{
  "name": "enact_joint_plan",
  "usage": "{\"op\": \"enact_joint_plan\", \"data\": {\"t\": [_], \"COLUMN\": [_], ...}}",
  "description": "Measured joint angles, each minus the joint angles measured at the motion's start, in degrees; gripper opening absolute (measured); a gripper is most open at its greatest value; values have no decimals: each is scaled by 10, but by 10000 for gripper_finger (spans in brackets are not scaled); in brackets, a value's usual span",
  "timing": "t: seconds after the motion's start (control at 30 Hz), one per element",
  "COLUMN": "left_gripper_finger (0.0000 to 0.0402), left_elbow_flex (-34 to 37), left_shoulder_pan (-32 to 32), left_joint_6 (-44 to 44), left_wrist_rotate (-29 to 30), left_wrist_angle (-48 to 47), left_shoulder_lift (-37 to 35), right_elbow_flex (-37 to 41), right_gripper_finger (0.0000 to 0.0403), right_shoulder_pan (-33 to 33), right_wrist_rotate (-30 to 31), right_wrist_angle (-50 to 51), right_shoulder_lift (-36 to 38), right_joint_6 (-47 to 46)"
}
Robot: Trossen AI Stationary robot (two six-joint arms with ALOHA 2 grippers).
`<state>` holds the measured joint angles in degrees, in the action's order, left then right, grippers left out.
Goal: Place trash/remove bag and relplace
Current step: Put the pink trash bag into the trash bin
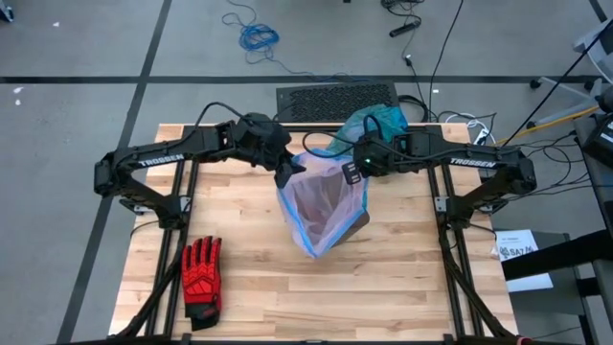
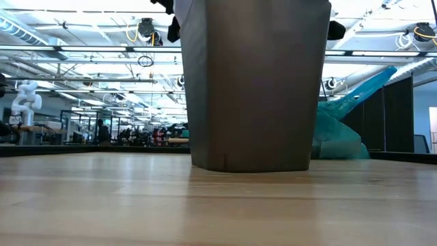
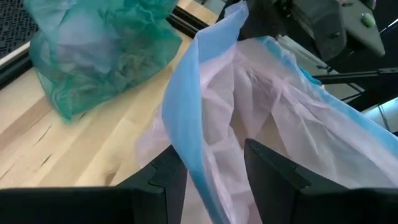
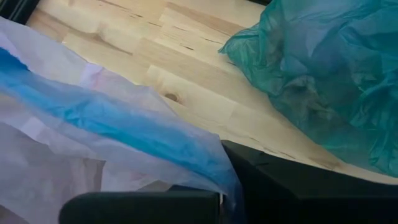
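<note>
The teal bag lies crumpled on the table by its far edge, also seen in the low view and both wrist views. No trash shows. A pale lilac bag with a blue rim is spread over the dark bin at mid-table. My left gripper is open at the bag's left side, and the blue rim runs between its fingers. My right gripper is shut on the rim's right side. My left gripper has its fingers apart on either side of the lilac bag's blue rim; whether they touch it I cannot tell. My right gripper pinches the blue rim of the lilac bag between its two fingers, slanting down from the table's right. The film spreads away from the hold over the bin; the fingers hide the contact itself.
A red-and-black glove lies near the table's front left corner. A dark keyboard-like mat sits past the far edge. Bare wood lies at the front right.
</note>
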<state>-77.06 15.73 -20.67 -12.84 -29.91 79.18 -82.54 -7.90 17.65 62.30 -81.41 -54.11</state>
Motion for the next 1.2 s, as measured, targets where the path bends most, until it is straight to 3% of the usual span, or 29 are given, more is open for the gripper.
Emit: {"op": "enact_joint_plan", "data": {"t": [0.67, 0.73, 0.87, 1.0, 1.2], "left_gripper_finger": [153, 150, 104, 19, 4], "left_elbow_flex": [0, 0, 0, 1, 1], "left_shoulder_pan": [23, 23, 13, 6, 27], "left_joint_6": [-33, -60, -84, -36, -19], "left_wrist_rotate": [-21, -49, -99, -33, 34], "left_wrist_angle": [57, 56, 48, -3, -40], "left_shoulder_lift": [-86, -80, -38, 2, 15], "right_elbow_flex": [0, 0, 0, 0, 0], "right_gripper_finger": [0, 0, 0, 0, 0], "right_shoulder_pan": [0, 0, 0, 0, 5], "right_wrist_rotate": [0, 0, 0, -1, -16], "right_wrist_angle": [0, -1, -10, -12, -9], "right_shoulder_lift": [0, 0, 0, 0, 1], "right_joint_6": [8, 9, 15, 15, 8]}}
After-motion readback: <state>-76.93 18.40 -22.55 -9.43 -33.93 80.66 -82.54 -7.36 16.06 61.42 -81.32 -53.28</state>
